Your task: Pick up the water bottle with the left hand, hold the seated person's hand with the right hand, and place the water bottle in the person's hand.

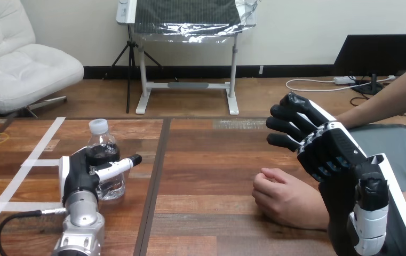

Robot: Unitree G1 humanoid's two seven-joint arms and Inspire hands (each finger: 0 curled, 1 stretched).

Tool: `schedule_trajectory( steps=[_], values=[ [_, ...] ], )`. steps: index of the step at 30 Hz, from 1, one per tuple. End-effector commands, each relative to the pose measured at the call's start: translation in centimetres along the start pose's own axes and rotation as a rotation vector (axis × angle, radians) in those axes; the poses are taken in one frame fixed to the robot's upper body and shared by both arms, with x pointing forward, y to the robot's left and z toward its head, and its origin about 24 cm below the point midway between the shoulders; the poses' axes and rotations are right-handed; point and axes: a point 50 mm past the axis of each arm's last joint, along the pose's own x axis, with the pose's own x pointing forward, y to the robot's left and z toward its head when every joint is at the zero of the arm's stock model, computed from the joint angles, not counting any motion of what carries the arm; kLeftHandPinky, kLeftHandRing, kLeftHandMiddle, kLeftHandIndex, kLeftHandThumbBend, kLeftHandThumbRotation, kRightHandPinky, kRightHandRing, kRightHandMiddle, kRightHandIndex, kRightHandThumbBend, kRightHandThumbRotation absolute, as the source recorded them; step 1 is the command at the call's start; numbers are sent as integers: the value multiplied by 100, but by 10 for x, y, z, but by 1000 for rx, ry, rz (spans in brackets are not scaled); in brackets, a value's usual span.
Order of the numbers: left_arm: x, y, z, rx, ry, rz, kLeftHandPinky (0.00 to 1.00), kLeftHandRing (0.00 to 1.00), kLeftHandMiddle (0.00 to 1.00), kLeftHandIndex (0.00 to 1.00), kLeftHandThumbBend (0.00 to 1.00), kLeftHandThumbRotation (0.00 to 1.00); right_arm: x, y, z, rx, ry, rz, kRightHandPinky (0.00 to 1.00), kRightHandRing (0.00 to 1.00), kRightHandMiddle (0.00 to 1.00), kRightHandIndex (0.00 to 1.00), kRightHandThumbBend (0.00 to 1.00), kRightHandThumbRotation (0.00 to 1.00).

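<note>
**Left hand closed on the bottle, right hand raised above the person's fist**

The water bottle (103,140) stands upright on the wooden table (206,176), at about 8 o'clock from the table's middle, its white cap (98,126) on top. The left hand (83,173) reaches in from 6 o'clock. It wraps the bottle's middle, with dark fingers curled round the far side and the thumb (121,165) lying across the near side, pointing toward 3 o'clock. The bottle's base rests on the wood. Strips of white tape (43,143) run over the table at 9 o'clock from the bottle.

The person's hand (283,197) lies on the table at about 4 o'clock from the table's middle. It is loosely curled into a fist, knuckles toward 9 o'clock. The right hand (326,152) hangs at 1 o'clock from that fist, held above it, holding nothing. Its fingers (286,126) are nearly straight, spread a little, and point toward 10 o'clock. Whether its arm touches the person's wrist I cannot tell. The bottle and the person's hand are well apart.
</note>
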Motion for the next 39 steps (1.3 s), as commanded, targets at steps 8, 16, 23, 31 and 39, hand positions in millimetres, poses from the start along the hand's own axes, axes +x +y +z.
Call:
schedule_trajectory(
  steps=[8, 16, 23, 31, 39],
  values=[
    [5, -5, 37, -48, -145, 25, 33, 38, 44, 47, 66, 0, 10, 0, 11, -3, -81, 5, 79, 84, 84, 86, 75, 100],
    [4, -3, 40, -38, -184, 31, 32, 37, 42, 46, 67, 0, 10, -2, 9, -7, -74, 4, 79, 84, 84, 86, 74, 100],
    [1, -1, 48, -39, -262, 28, 31, 36, 42, 46, 71, 0, 11, -6, 7, -40, -55, 16, 80, 84, 85, 86, 71, 100],
    [-8, 1, 65, -51, -405, 19, 30, 35, 41, 45, 74, 0, 15, -18, 4, -156, -34, 28, 78, 82, 84, 86, 66, 100],
    [-24, 4, 83, -59, -551, 5, 29, 35, 40, 44, 73, 0, 23, -35, 2, -293, 4, 43, 76, 81, 82, 85, 68, 100]
  ],
)
